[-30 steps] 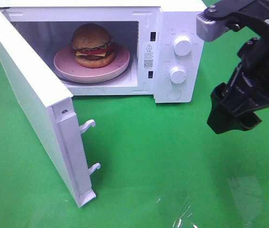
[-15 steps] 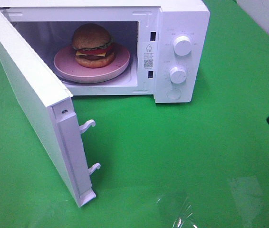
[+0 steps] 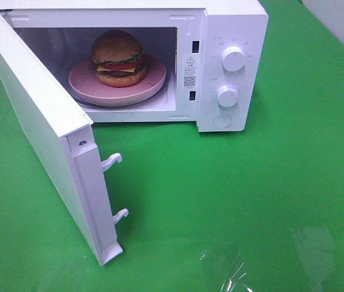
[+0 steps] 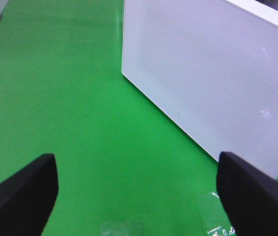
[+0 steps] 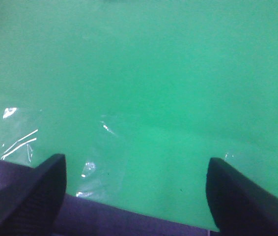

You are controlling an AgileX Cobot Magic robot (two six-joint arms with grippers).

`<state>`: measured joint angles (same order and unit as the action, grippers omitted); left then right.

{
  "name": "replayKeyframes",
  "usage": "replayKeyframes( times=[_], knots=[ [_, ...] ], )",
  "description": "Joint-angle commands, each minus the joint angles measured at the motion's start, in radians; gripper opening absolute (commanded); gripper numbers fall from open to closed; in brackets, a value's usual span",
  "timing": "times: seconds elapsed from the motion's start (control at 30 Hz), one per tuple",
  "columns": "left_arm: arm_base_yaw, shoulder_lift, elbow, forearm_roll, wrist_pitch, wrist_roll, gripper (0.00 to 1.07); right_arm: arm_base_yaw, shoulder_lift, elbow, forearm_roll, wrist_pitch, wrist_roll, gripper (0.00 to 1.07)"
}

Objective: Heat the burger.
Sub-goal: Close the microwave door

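Quick check-in from my remote seat. The left pincer [image 4: 135, 160] has its fingers [image 4: 26, 191] spread wide, hanging well above the green cloth [image 4: 70, 88]. Just ahead of it, off toward one finger, is the outer face of the microwave door [image 4: 203, 73], which stands swung open.

The burger [image 3: 118, 58] is on the far side of that door from the left pincer. It sits on the pink plate [image 3: 84, 82] inside the white microwave [image 3: 233, 24], well apart from both pincers. The two knobs [image 3: 233, 58] are on the panel beside the cavity.

The right pincer [image 5: 135, 161] is gaping wide as well. Only green cloth lies ahead of it, with a couple of shiny clear patches [image 5: 99, 172] stuck on the cloth close under its fingers.
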<state>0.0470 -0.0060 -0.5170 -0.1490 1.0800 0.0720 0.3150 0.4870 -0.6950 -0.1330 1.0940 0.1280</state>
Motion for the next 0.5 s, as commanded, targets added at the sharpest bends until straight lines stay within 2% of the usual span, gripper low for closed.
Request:
replayKeyframes(
  times=[0.03, 0.07, 0.13, 0.23, 0.3, 0.5],
  knots=[
    [0.003, -0.015, 0.002, -0.004, -0.011, -0.004, 0.8, -0.101, -0.156, 0.062, 0.004, -0.024, 0.055, 0.76],
    [0.003, -0.015, 0.002, -0.004, -0.011, -0.004, 0.8, -0.101, -0.156, 0.062, 0.004, -0.024, 0.055, 0.76],
    [0.003, -0.015, 0.002, -0.004, -0.011, -0.004, 0.8, -0.17, -0.277, 0.103, 0.004, -0.029, 0.036, 0.76],
    [0.003, -0.015, 0.002, -0.004, -0.011, -0.004, 0.8, -0.177, -0.299, 0.11, 0.006, -0.029, 0.04, 0.76],
    [0.003, -0.015, 0.002, -0.004, -0.011, -0.004, 0.8, -0.216, -0.384, 0.142, 0.031, -0.04, 0.03, 0.76],
    [0.003, -0.015, 0.002, -0.004, -0.011, -0.004, 0.8, -0.26, -0.487, 0.194, 0.08, -0.116, -0.029, 0.76]
  ],
)
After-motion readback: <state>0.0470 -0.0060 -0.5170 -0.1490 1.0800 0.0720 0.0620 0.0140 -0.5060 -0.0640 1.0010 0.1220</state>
